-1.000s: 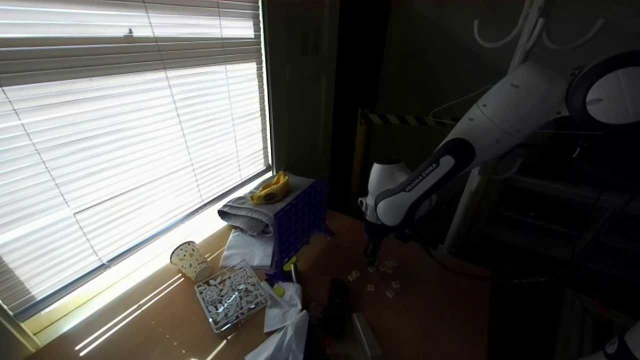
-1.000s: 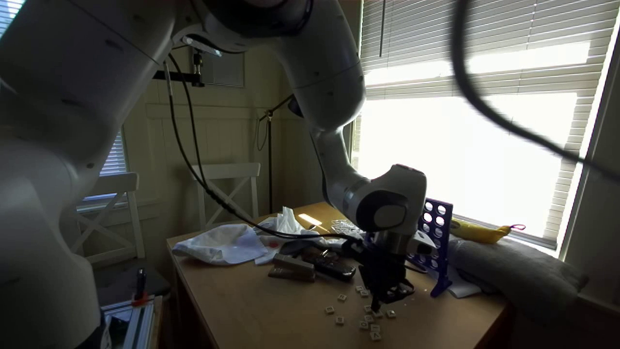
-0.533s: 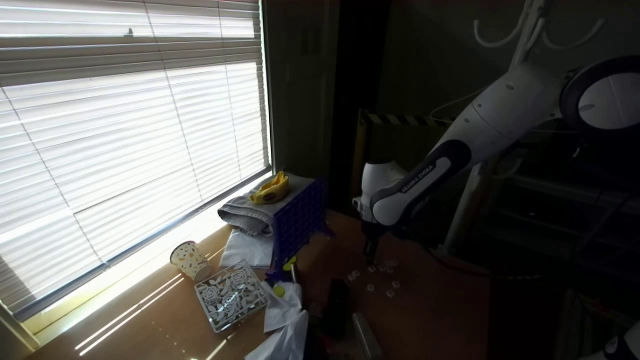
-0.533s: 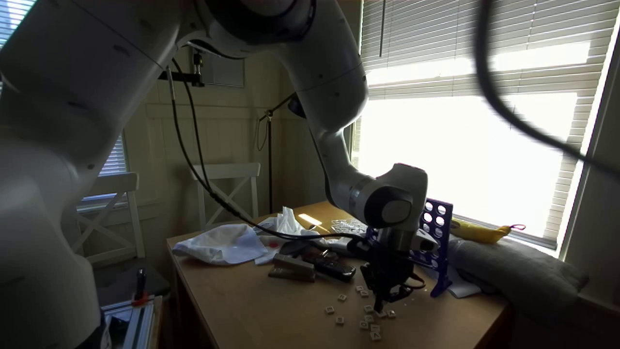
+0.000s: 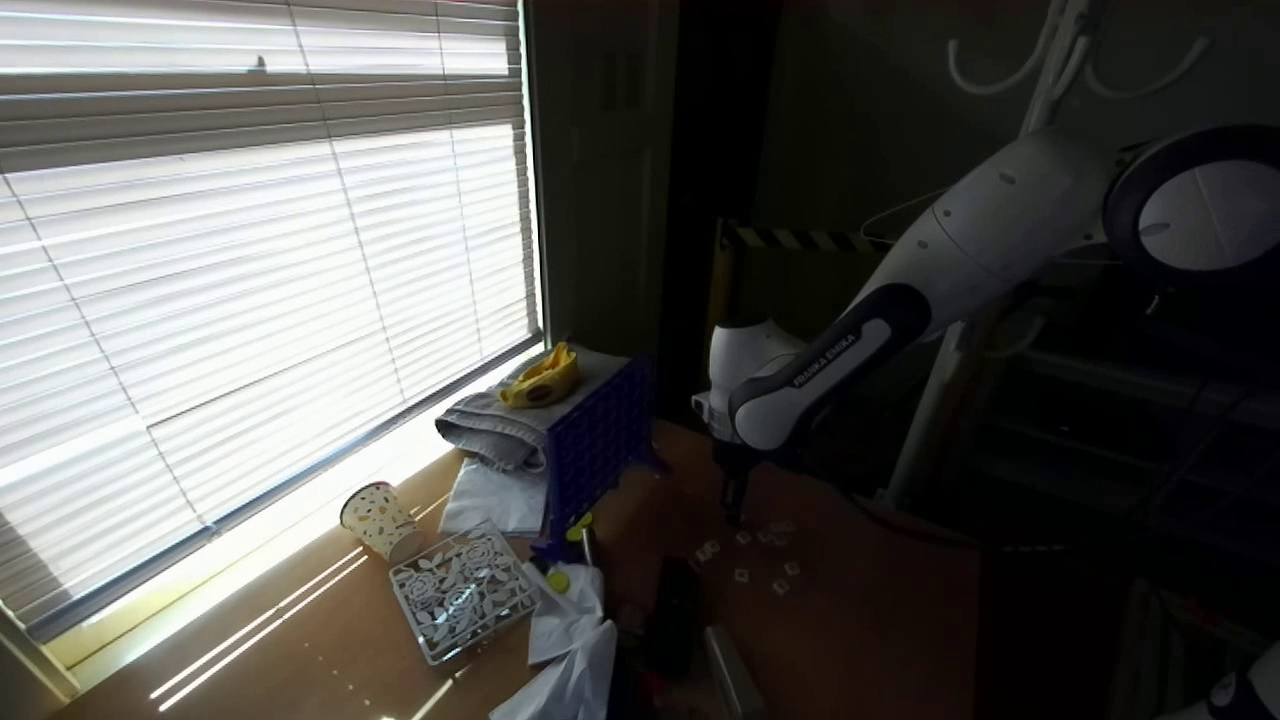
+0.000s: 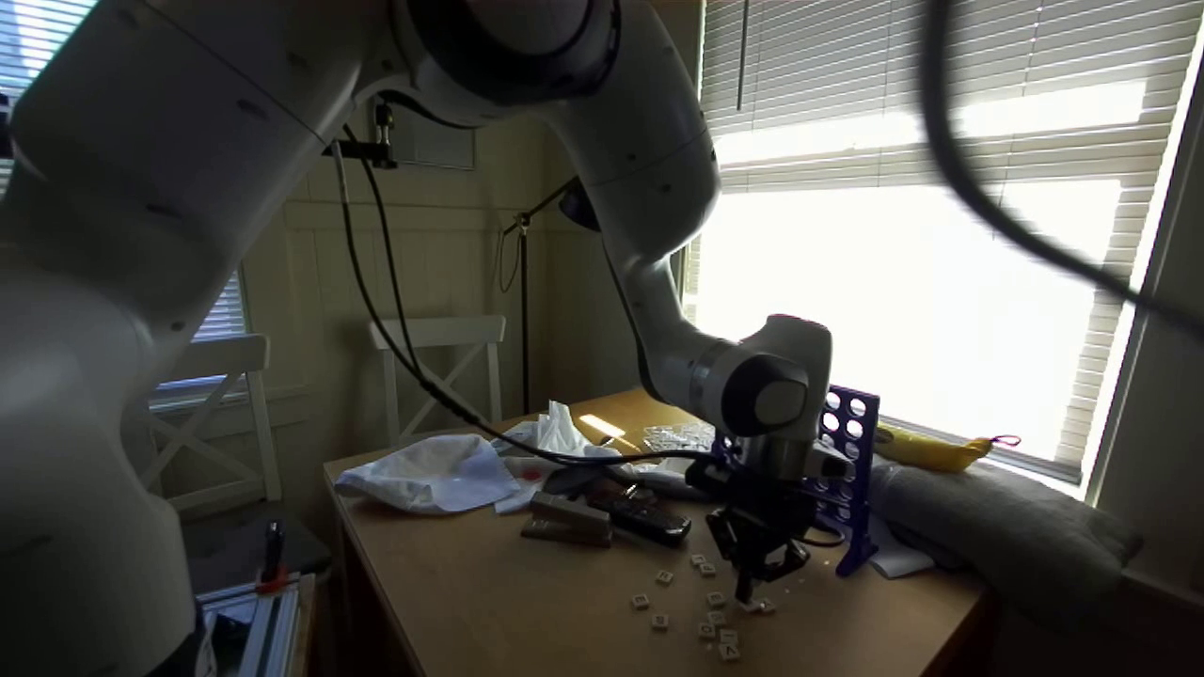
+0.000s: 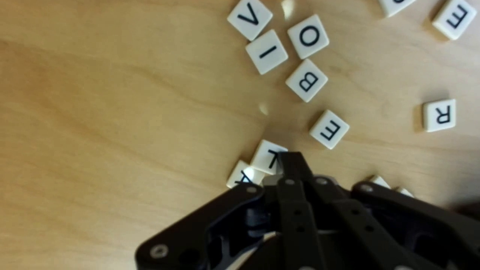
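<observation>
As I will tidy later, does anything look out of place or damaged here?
Untidy, with no visible damage: letter tiles lie scattered at mixed angles near the shut gripper, and a white cloth lies crumpled near the edge of the table.

Robot arm (image 5: 985,230): white, smooth, rounded; dark joint rings (image 5: 1120,205). Black strip (image 5: 826,360), lettered "FRANKA EMIKA" in pale capitals. Slim black cables (image 6: 458,407). Gripper (image 6: 746,586): black, angular links (image 7: 195,225), straight fingers (image 7: 293,172), round metallic screws (image 7: 159,251).

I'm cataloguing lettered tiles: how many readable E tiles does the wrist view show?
2: one E tile right of centre, another E tile at top right. The gripper partly hides two lower-right tiles, their letters unseen, so more are possible.
</observation>
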{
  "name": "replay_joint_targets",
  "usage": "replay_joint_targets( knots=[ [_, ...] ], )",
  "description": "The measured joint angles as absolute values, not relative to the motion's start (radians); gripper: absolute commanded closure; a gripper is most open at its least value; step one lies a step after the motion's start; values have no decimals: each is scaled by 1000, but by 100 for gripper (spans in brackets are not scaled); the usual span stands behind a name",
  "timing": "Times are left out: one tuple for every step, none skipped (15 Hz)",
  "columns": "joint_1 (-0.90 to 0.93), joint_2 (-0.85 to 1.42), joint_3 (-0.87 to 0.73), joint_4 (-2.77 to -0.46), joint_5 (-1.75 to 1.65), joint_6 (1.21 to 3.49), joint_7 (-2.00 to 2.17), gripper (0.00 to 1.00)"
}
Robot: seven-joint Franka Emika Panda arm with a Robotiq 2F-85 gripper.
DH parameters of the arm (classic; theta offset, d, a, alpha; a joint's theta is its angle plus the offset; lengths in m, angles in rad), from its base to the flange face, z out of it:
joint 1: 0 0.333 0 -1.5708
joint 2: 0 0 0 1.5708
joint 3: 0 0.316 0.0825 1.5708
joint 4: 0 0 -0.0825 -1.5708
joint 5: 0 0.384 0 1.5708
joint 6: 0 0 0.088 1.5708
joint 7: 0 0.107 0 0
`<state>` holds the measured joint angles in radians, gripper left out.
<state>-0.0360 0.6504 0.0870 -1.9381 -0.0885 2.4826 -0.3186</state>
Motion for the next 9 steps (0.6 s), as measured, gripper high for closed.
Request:
replay_joint_targets(
  knots=[
    [-34, 655, 87, -1930, -91, 2477, -321, 100],
    [-32, 659, 87, -1922, -94, 2472, -323, 100],
    [-30, 663, 87, -1914, -97, 2466, -324, 100],
    [-28, 667, 87, -1905, -101, 2461, -326, 100],
    [-26, 671, 87, -1897, -103, 2458, -327, 100],
    [-25, 674, 87, -1891, -104, 2456, -328, 100],
    [-24, 677, 87, -1885, -106, 2453, -329, 100],
    [-24, 680, 86, -1879, -107, 2451, -331, 100],
    [-24, 683, 86, -1873, -107, 2449, -333, 100]
  ],
)
